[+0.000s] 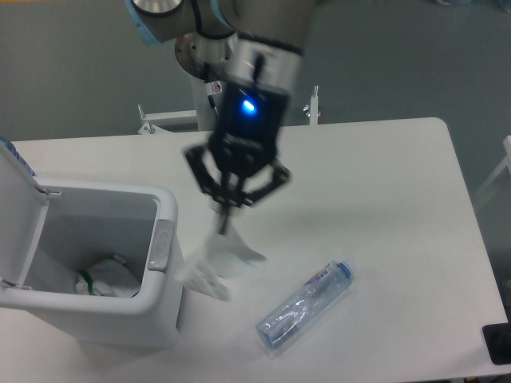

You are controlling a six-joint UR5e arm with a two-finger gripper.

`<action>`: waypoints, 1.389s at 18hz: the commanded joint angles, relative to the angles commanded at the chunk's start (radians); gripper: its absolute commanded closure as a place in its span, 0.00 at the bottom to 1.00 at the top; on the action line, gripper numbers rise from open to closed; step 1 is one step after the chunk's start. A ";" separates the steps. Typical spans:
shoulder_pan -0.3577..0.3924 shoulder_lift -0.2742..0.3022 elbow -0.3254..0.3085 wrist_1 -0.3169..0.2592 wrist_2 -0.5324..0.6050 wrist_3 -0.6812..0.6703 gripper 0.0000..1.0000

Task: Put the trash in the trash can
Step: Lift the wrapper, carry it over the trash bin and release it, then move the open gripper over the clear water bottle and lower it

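Table: white table, bottle at 5 o'clock
Pincer: pincer pinching wrapper
Tip: clear trash can rim at 9 o'clock, then drop

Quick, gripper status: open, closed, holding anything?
Gripper: closed on the plastic wrapper, which hangs in the air beside the trash can.

Table: a white top with rounded corners is seen, spreading below and to all sides of the jaws.
Floor: a grey-blue surface is shown behind and above the jaws, beyond the table's far edge.
Frame: a white metal bracket is seen up and left of the jaws, at the table's far edge.
Corner object: a dark item is cut off far right and below the jaws.
Light: even, with soft shadows cast on the table.
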 joint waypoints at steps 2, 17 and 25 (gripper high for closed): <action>-0.045 0.002 -0.029 0.002 0.003 0.002 0.87; 0.024 -0.110 -0.022 0.011 0.072 0.087 0.00; 0.170 -0.343 0.116 -0.002 0.134 0.242 0.00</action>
